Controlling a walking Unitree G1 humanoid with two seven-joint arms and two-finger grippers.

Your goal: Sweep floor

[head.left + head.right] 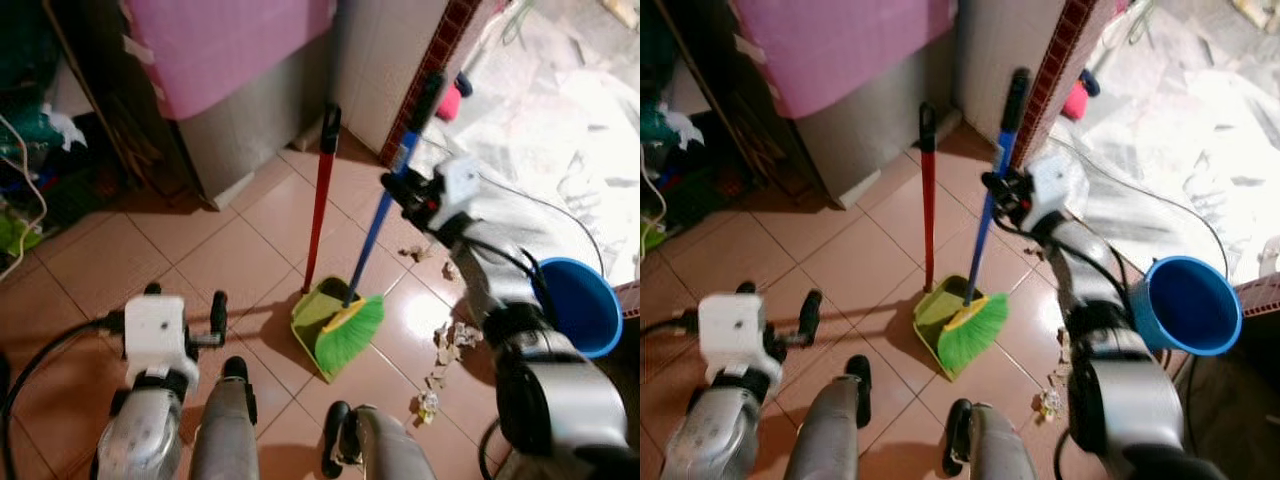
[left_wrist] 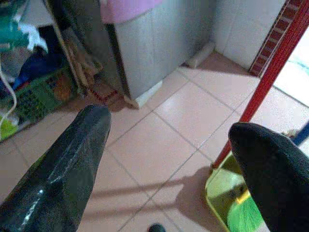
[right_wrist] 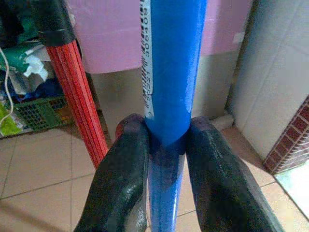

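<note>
Right gripper [image 3: 166, 159] fingers clamp the blue broom handle [image 1: 377, 232]; paper scraps [image 1: 445, 345] lie at 3 o'clock from the green bristles [image 1: 352, 333]. Left gripper [image 2: 164, 164] fingers spread, idle.

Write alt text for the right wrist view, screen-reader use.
The right gripper is shut on the blue broom handle, one black finger on each side of the upright pole. Beside it stands the red dustpan handle with a black grip, in front of a pink cloth over a grey cabinet, with tan floor tiles below.

Bare tiles [image 1: 190, 255] left of dustpan [image 1: 318, 320]
</note>
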